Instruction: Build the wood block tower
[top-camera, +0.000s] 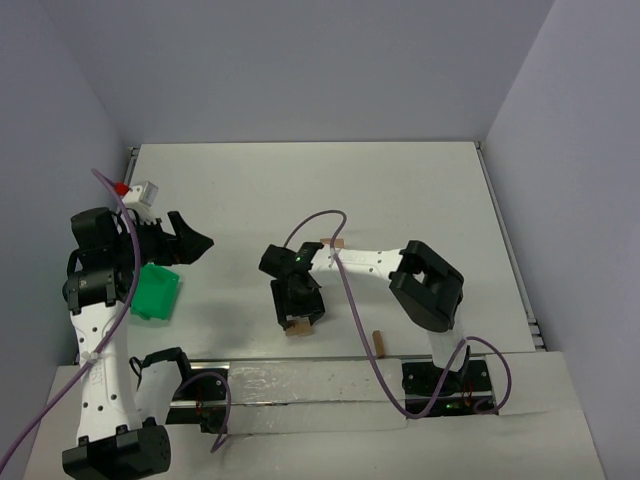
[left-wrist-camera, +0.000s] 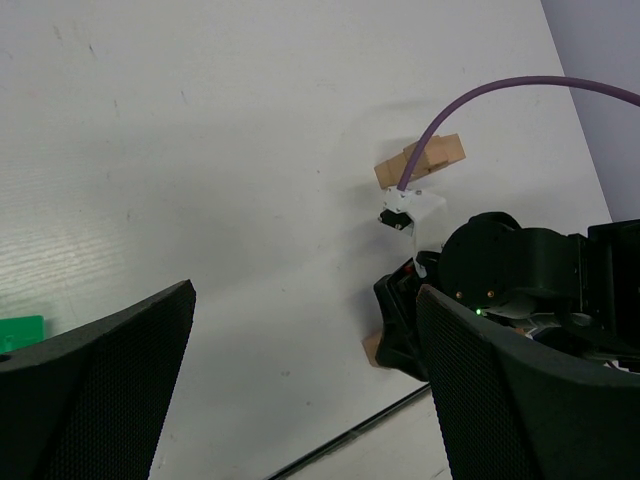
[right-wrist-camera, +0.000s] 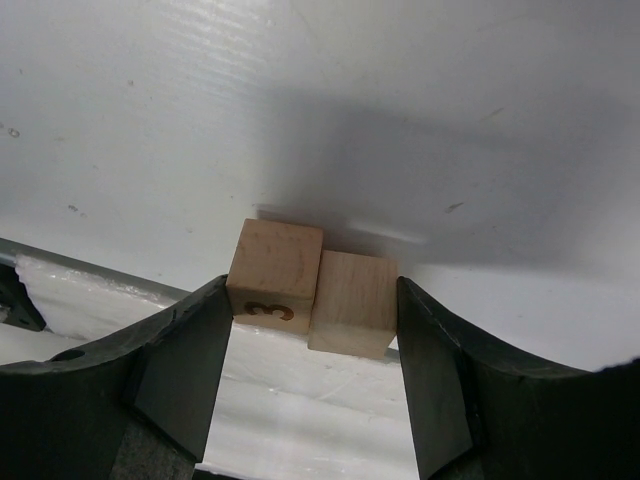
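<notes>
Two wood blocks sit side by side between my right gripper's fingers in the right wrist view: one marked "3" (right-wrist-camera: 275, 270) and a plain one (right-wrist-camera: 352, 300). My right gripper (right-wrist-camera: 312, 297) is shut on the pair, each finger touching an outer face. From above, this gripper (top-camera: 297, 305) hangs near the table's front edge with a block (top-camera: 296, 325) showing below it. More wood blocks (top-camera: 332, 244) lie under the right arm; the left wrist view shows them as a small cluster (left-wrist-camera: 425, 160). A single block (top-camera: 379, 342) lies at the front edge. My left gripper (top-camera: 190, 243) is open and empty (left-wrist-camera: 305, 390). No tower is in view.
A green tray (top-camera: 157, 291) sits at the left beside my left arm. A purple cable (top-camera: 345, 290) loops over the right arm. A white and red object (top-camera: 140, 192) is mounted on my left arm's wrist. A pale strip (top-camera: 300, 380) runs along the front edge.
</notes>
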